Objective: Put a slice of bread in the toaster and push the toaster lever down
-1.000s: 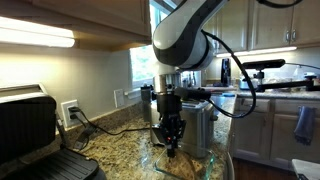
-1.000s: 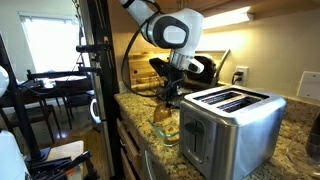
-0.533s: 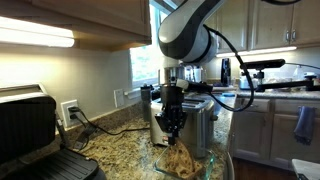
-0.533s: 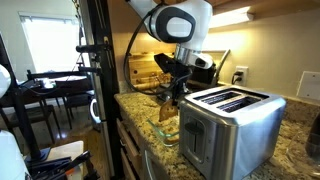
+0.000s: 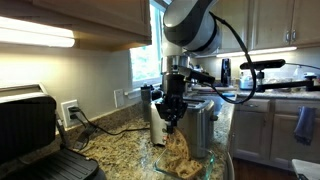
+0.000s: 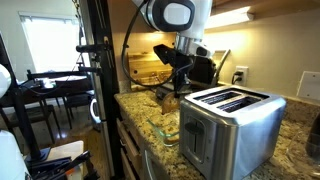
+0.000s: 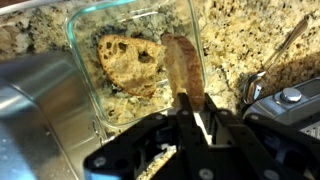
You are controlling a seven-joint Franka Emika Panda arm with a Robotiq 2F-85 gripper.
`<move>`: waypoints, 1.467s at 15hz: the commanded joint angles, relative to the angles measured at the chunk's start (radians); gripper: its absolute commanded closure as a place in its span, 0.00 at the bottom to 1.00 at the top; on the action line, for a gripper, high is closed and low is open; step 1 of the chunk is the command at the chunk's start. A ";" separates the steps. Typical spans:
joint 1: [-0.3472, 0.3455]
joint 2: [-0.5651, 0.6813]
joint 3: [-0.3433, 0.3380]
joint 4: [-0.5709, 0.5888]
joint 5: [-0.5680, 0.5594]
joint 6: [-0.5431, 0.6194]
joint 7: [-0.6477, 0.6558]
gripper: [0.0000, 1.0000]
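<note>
My gripper (image 5: 173,119) (image 6: 171,93) (image 7: 196,99) is shut on the slice of bread (image 5: 178,150) (image 7: 183,62), a tan slice with a darker crust. It hangs edge-on below the fingers, above a glass dish (image 5: 196,170) (image 6: 167,130) (image 7: 78,48). Another slice (image 7: 128,62) lies flat in the dish. The brushed-steel toaster (image 6: 228,122) (image 5: 203,125) (image 7: 35,105) stands right beside the dish, its top slots open in an exterior view. I can make out its lever.
A big black grill press (image 5: 35,135) (image 6: 198,67) stands open on the granite counter (image 5: 120,150). Its cord runs to a wall outlet (image 5: 70,110). A dark appliance part with a metal knob (image 7: 290,97) lies close beside the gripper. The counter edge (image 6: 130,125) is near the dish.
The arm has risen, and the slice of bread held in the gripper has come up out of the glass dish. The gripper has stayed shut.
</note>
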 commanded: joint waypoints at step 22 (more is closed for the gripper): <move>-0.023 -0.145 -0.034 -0.036 0.016 0.082 0.015 0.95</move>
